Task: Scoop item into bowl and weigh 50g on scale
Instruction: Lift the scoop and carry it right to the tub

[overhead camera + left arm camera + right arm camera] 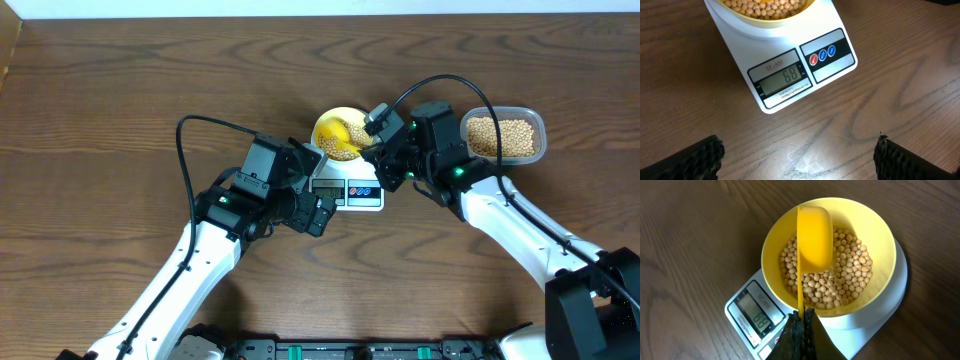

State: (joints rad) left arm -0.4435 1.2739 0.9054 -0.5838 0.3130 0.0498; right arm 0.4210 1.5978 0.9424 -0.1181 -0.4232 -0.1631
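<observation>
Step in hand: trimming the weight, as we judge it.

- The bowl (875, 225) sits on the platform of the scale (740, 40), at the centre of the overhead frame. The beans (850, 275) cover its bottom.
- The display (785, 77), mid-frame in the left wrist view, reads 68. We take the load to be over the 50 g target.
- The right gripper (801, 317), bottom centre of its own view, is clamped together on the handle of the yellow scoop (815, 235). The scoop head lies inside the bowl above the beans, and the face we see carries none.
- The left gripper (800, 160) hangs empty with its jaws wide apart over the table (920, 90), just below the scale in its frame.
- The clear tub (541, 135), upper right of the overhead frame, holds more beans.

Next move calls for digging the scoop in, lifting out a modest portion, tipping it into the tub and re-reading the display. Leaning on the bowl would falsify the reading.
</observation>
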